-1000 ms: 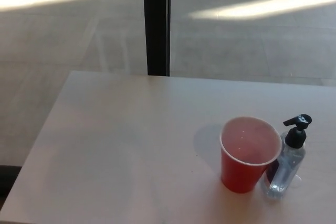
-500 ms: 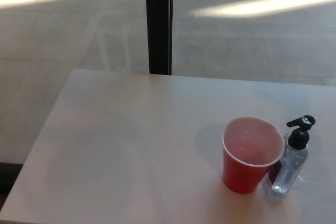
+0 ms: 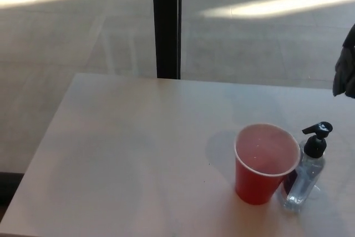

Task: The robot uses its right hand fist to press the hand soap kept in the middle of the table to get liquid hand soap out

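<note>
A clear hand soap bottle (image 3: pixel 304 180) with a black pump head (image 3: pixel 317 139) stands on the white table (image 3: pixel 138 154), toward its right side. Its spout points left. A red plastic cup (image 3: pixel 264 162) stands upright right next to it on the left, touching or nearly touching it. A dark part of my right hand (image 3: pixel 346 66) shows at the right edge of the head view, high above the table and above and to the right of the pump. Too little of it shows to tell how its fingers stand. My left hand is out of sight.
A black vertical post (image 3: pixel 166 23) rises behind the table's far edge. Beyond it lies a grey floor with bright strips of light. The table's left edge runs diagonally at the left of the picture.
My right hand has come into view at the right edge. The view shifted slightly between the earliest frame and now; the cup and the bottle have stayed in place.
</note>
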Tool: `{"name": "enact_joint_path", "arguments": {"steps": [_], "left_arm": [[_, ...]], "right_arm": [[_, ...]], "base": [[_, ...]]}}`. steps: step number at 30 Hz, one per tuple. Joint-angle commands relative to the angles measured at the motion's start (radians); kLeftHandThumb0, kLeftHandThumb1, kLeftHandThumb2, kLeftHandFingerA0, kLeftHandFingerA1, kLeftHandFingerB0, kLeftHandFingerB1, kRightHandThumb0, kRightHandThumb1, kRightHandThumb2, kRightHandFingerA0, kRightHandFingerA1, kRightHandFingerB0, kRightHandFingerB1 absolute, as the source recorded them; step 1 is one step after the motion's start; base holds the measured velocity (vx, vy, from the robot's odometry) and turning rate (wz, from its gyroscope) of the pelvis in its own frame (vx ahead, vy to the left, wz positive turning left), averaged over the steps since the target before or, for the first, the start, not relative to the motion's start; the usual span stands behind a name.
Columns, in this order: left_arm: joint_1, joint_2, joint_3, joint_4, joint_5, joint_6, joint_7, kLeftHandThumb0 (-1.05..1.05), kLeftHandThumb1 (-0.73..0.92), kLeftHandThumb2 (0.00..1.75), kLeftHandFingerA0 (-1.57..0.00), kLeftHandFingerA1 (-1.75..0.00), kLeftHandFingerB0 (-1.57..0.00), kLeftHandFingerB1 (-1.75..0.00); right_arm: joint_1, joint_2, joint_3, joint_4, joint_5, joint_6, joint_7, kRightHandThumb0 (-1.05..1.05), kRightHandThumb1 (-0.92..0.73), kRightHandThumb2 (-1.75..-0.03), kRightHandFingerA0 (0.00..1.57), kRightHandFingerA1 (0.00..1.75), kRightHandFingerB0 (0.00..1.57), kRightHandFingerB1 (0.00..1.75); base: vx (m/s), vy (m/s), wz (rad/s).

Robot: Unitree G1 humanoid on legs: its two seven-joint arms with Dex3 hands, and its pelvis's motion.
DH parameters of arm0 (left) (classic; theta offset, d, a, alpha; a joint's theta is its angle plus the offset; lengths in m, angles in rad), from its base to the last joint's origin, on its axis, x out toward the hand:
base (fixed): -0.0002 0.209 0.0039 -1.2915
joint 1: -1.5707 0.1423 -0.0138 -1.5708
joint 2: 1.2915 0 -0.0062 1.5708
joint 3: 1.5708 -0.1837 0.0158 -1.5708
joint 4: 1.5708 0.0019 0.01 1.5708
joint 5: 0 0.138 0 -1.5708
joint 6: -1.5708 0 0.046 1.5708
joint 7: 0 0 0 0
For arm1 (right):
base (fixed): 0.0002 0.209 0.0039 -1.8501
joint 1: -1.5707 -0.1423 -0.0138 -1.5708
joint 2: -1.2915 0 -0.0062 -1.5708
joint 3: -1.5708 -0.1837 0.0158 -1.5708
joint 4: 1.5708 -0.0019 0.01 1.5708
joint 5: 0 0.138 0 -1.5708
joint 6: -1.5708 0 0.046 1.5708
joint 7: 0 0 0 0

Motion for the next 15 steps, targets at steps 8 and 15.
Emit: {"name": "enact_joint_path", "arguments": {"steps": [8,15], "left_arm": [[-0.012,0.033,-0.012,0.022,-0.004,-0.026,0.021,-0.14,0.66,1.31,-0.52,-0.85,-0.58,-0.87],[-0.011,0.032,-0.024,-0.005,0.002,0.004,0.038,-0.15,0.67,1.3,-0.44,-0.79,-0.47,-0.79]], "right_arm": [[0.054,0.014,0.036,0.017,-0.029,-0.03,0.071,-0.2,-0.46,-1.39,1.04,1.75,0.77,1.65],[0.072,0.018,0.031,0.013,-0.041,-0.023,0.074,-0.21,-0.46,-1.36,1.02,1.75,0.76,1.65]], "base": [[0.0,0.0,0.0],[0.0,0.0,0.0]]}}
